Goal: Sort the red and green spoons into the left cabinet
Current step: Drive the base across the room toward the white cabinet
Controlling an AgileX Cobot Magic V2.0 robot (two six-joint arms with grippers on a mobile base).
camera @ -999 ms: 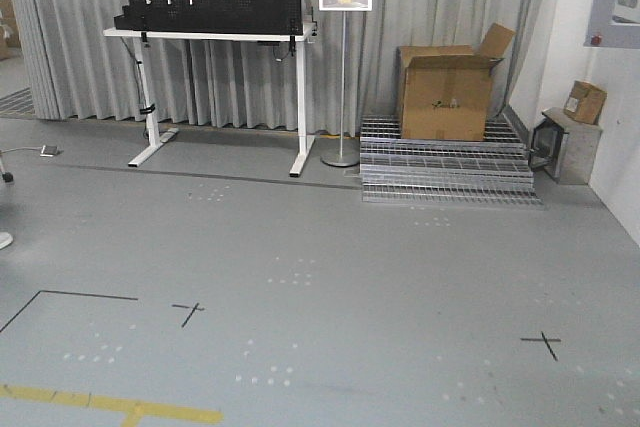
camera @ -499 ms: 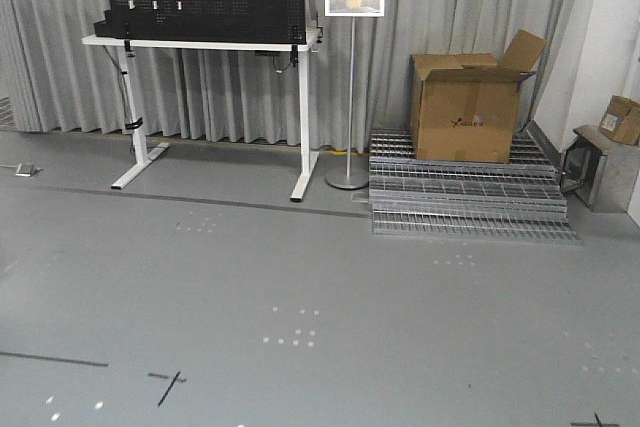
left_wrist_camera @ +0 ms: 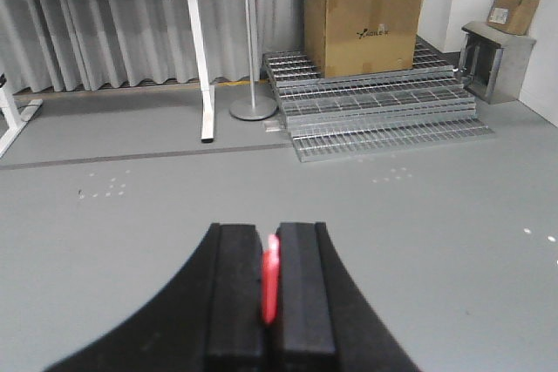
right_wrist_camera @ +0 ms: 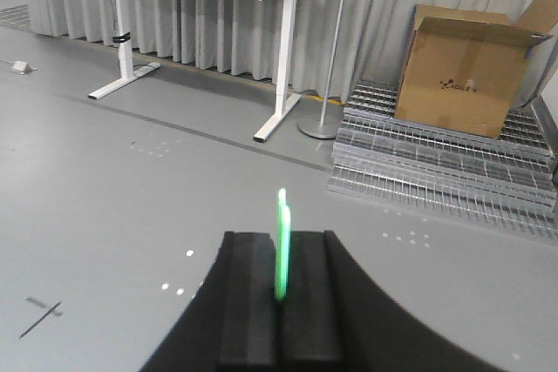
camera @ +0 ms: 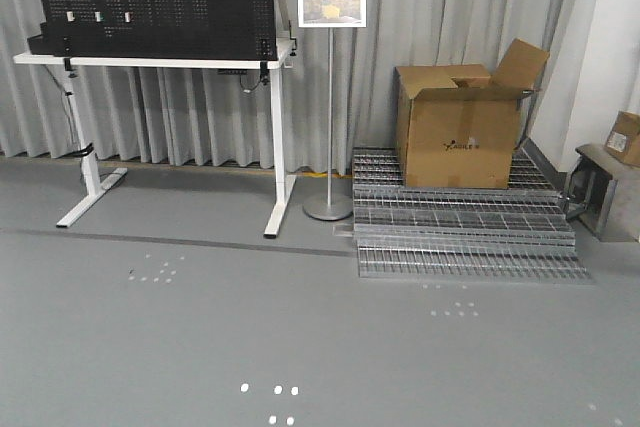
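Note:
In the left wrist view my left gripper (left_wrist_camera: 269, 241) is shut on the red spoon (left_wrist_camera: 270, 289), which shows edge-on as a thin red strip between the black pads. The right wrist view has my right gripper (right_wrist_camera: 281, 237) shut on the green spoon (right_wrist_camera: 281, 246); its thin green edge sticks up a little past the fingertips. Both grippers hang above the bare grey floor. Neither gripper appears in the front view. The left cabinet is out of view.
A white-legged table (camera: 150, 62) carrying a black pegboard stands at the back left before grey curtains. Beside it is a sign stand (camera: 329, 97). Stacked metal grates (camera: 460, 232) bear an open cardboard box (camera: 460, 127). A small metal stand with a box (camera: 612, 187) is far right.
The front view has moved forward: the table, sign stand and cardboard box have grown larger and shifted in the frame, and the floor tape marks have dropped out of sight.

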